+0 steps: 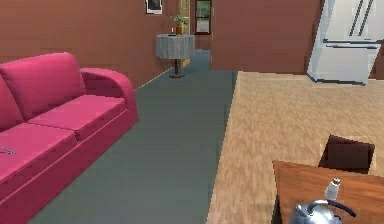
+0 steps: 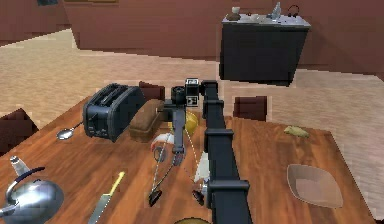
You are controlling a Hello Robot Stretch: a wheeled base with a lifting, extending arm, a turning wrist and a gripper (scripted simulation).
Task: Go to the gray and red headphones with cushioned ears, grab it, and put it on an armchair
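The gripper (image 2: pixel 172 130) hangs from the far end of the arm (image 2: pixel 222 160), over the wooden table (image 2: pixel 270 150), and reaches back toward the camera, well below the two white squares. Its two fingertips are apart. I cannot tell if it holds anything, because things lie on the table right at it.

A small whitish and reddish thing with thin dark loops (image 2: pixel 160 148) is there, and I take it for the headphones. It is between the loaf of bread (image 2: pixel 148 118) and the arm, near a yellow fruit (image 2: pixel 189 122). The toaster (image 2: pixel 110 110) stands farther left.

I judge that the grasp is the step in hand. To do it well, the fingers should take only the headphones, not the loaf or the fruit. The lift should then go straight up until the headphones hang free of the table, and only after this should the base turn, so that nothing sweeps the small bottle (image 2: pixel 200 185) beside the arm.
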